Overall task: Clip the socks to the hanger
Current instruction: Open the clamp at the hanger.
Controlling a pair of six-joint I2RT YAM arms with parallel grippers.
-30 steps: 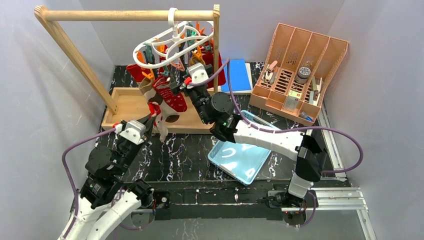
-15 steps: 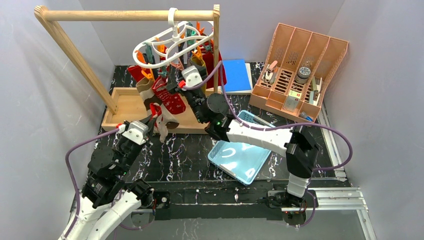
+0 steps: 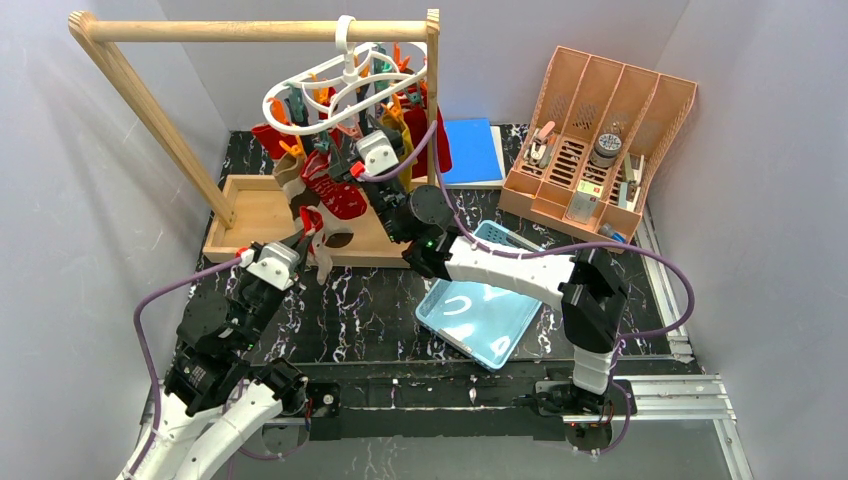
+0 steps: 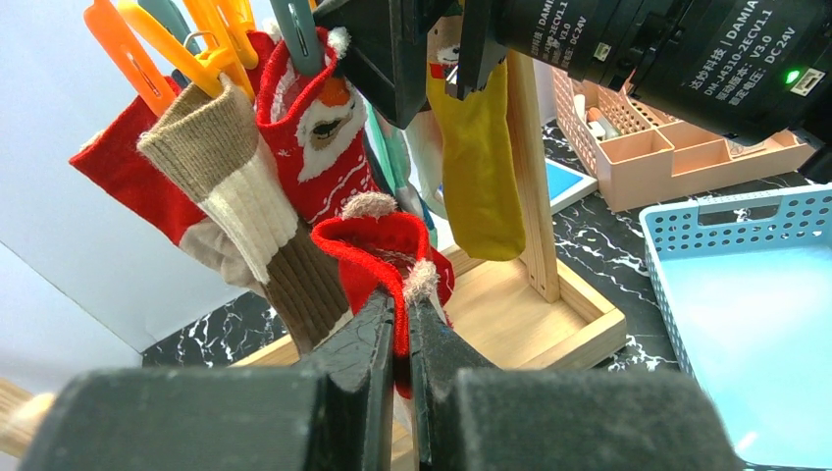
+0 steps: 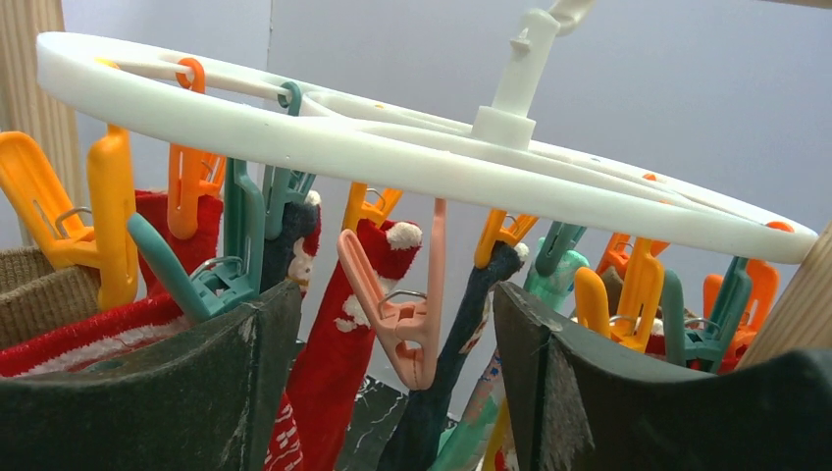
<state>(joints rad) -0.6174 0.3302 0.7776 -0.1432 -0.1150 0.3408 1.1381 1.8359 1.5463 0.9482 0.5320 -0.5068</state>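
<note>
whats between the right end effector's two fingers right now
A pink clip dangling from the hanger hangs in the gap between the open fingers, with a navy sock just behind it. The right wrist view shows this.

The white ring hanger (image 5: pixel 324 142) hangs a little tilted by its hook on the wooden rail (image 3: pixel 250 30), with orange and teal clips (image 5: pixel 191 182) dangling from it. Socks (image 4: pixel 324 147) are clipped under it: red Santa, beige-brown, mustard. Below them, my left pincer (image 4: pixel 402 334) pinches one more red sock (image 4: pixel 378 245) at the cuff
</note>
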